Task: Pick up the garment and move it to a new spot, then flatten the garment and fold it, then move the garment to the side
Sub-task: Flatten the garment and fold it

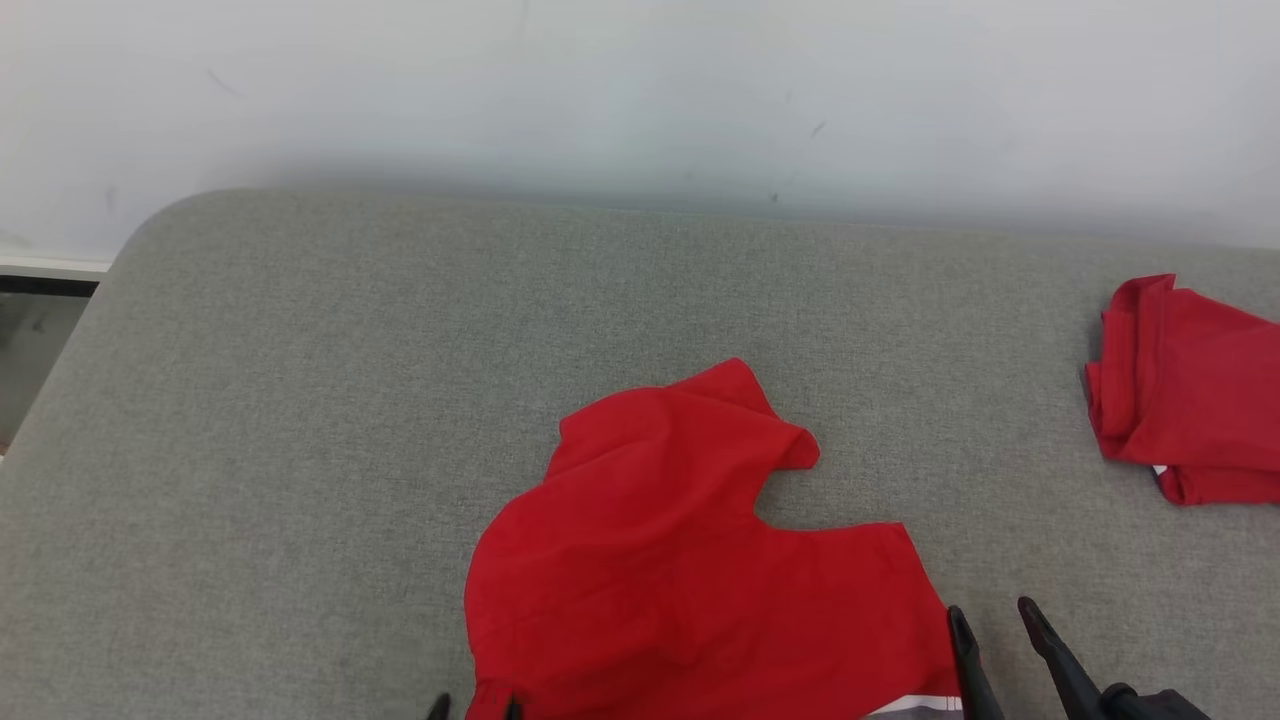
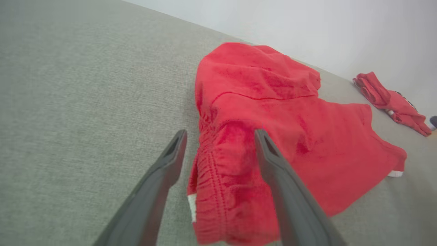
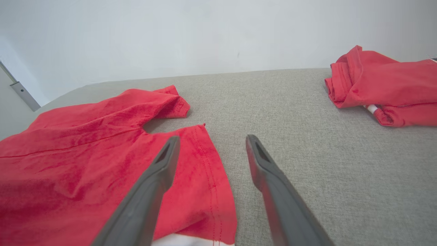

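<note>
Here, garment (image 2: 290,130), left gripper (image 2: 220,132) straddling its edge

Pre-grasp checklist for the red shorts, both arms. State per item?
1. Left gripper open: ok. Its fingers stand apart on either side of the waistband.
2. Right gripper open: ok. One finger is over the leg hem, the other over bare surface.
3. Garment flat: not ok. The far leg is humped and its hem is curled.
4. Fingers in contact with the fabric: cannot tell.
5. Second red garment out of the way: ok. It lies folded and apart, at the right.
6. Free room on the gray surface: ok. The left side is bare.
</note>
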Available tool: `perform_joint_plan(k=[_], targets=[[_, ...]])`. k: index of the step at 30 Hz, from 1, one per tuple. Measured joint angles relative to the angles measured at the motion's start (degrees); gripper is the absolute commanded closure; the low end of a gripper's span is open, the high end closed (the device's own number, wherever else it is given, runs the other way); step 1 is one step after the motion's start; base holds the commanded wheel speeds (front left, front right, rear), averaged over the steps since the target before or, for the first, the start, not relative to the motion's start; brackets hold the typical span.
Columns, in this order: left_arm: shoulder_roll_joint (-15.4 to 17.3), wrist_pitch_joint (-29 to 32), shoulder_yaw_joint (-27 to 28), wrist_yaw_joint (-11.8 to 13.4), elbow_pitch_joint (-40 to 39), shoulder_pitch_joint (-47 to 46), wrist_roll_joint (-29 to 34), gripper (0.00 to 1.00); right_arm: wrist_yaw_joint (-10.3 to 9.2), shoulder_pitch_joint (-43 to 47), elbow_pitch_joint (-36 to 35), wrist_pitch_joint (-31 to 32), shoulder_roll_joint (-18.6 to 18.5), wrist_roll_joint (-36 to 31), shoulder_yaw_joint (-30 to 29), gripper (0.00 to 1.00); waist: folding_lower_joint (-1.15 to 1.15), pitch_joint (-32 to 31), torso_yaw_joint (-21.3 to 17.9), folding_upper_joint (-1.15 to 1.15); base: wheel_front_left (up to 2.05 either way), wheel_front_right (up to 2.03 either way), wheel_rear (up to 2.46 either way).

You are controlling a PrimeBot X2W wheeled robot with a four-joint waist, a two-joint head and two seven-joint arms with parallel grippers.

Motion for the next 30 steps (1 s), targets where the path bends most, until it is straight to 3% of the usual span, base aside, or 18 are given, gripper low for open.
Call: perform_joint_plan(k=[7, 8, 9, 10, 24, 30], targets=[[0.4, 0.0, -1.3, 0.0, 3.1, -0.4, -1.4, 0.00, 0.00, -0.2, -0.6, 0.0, 2.2, -0.9, 0.4, 0.00, 0.00, 0.3, -0.7, 0.00, 0.00, 0.00, 0.00], [0.5, 0.0, -1.9, 0.0, 3.4, -0.7, -1.5, 0.51, 0.00, -0.3, -0.7, 0.0, 2.4, -1.0, 0.5, 0.00, 0.00, 0.4, -0.9, 0.00, 0.00, 0.00, 0.00], [0.5, 0.0, -2.2, 0.0, 3.4, -1.1, -1.4, 0.60, 0.00, -0.5, -0.7, 0.0, 2.6, -1.1, 0.8, 0.00, 0.00, 0.5, -1.1, 0.00, 0.00, 0.00, 0.00], [0.5, 0.0, -2.4, 0.0, 3.4, -1.9, -1.4, 1.00, 0.00, -0.7, -0.7, 0.0, 2.7, -1.2, 1.0, 0.00, 0.00, 0.5, -1.4, 0.00, 0.00, 0.00, 0.00], [5.2, 0.0, -2.2, 0.0, 7.2, -17.8, -0.2, 1.00, 0.00, -5.1, -0.8, 0.0, 2.9, -1.3, 1.2, 0.00, 0.01, 2.8, -6.6, 0.00, 0.00, 0.00, 0.00], [6.9, 0.0, -3.5, 0.0, 14.2, -23.2, -1.7, 1.00, 0.00, -7.2, -0.1, 0.0, 3.0, -1.6, 3.1, 0.00, 0.01, 4.0, -9.2, 0.00, 0.00, 0.00, 0.00]])
